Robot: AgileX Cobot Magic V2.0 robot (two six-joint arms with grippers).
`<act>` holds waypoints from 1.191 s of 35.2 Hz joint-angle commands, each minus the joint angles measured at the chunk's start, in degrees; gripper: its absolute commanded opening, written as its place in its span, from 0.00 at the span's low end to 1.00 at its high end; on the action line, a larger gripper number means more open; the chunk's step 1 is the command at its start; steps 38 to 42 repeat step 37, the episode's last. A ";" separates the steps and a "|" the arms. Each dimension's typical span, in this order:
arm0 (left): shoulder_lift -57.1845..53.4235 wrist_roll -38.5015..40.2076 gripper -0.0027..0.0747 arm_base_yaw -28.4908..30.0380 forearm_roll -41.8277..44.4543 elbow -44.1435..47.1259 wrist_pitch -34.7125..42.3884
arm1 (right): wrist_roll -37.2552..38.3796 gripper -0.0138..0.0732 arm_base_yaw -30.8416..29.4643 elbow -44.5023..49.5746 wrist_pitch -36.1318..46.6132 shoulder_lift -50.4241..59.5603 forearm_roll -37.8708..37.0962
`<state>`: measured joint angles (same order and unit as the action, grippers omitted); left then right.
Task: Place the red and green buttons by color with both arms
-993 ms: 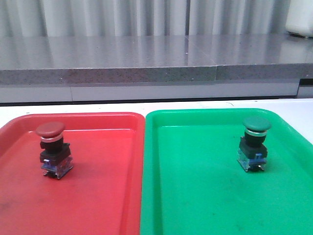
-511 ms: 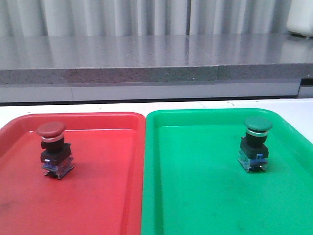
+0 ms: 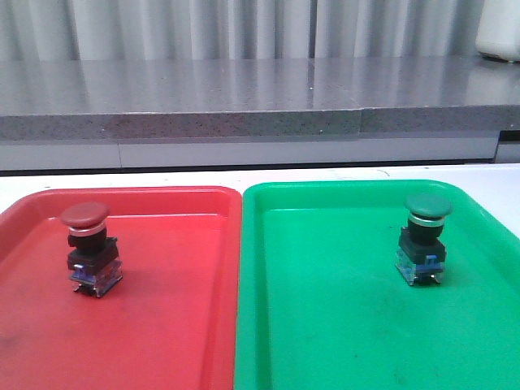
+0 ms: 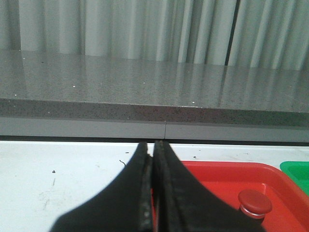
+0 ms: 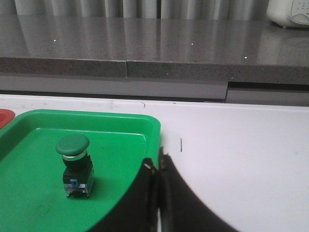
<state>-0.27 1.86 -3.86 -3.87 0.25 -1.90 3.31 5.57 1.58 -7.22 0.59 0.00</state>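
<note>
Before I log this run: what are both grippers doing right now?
Left gripper: closed, holding nothing.
Right gripper: closed, holding nothing.

This looks like a robot test bench in a lab or workshop, not a home. A plain white tabletop [image 3: 122, 177], scuffed with small dark marks, carries a glossy red plastic tray [image 3: 162, 325] at 7 o'clock and a matching green plastic tray [image 3: 325, 325] at 5 o'clock. At 12 o'clock runs a speckled grey stone-like ledge [image 3: 244, 101], backed by pale pleated curtains [image 3: 203, 28].
</note>
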 commanded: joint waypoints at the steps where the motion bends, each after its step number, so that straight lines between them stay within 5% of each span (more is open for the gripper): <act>1: -0.95 0.10 0.01 -0.18 -0.11 1.43 5.02 | 0.07 0.08 -0.41 -0.34 5.02 0.98 -0.42; 42: -1.09 0.10 0.01 2.91 -0.11 1.43 5.02 | 0.07 0.08 -0.41 -0.34 4.77 0.93 -0.42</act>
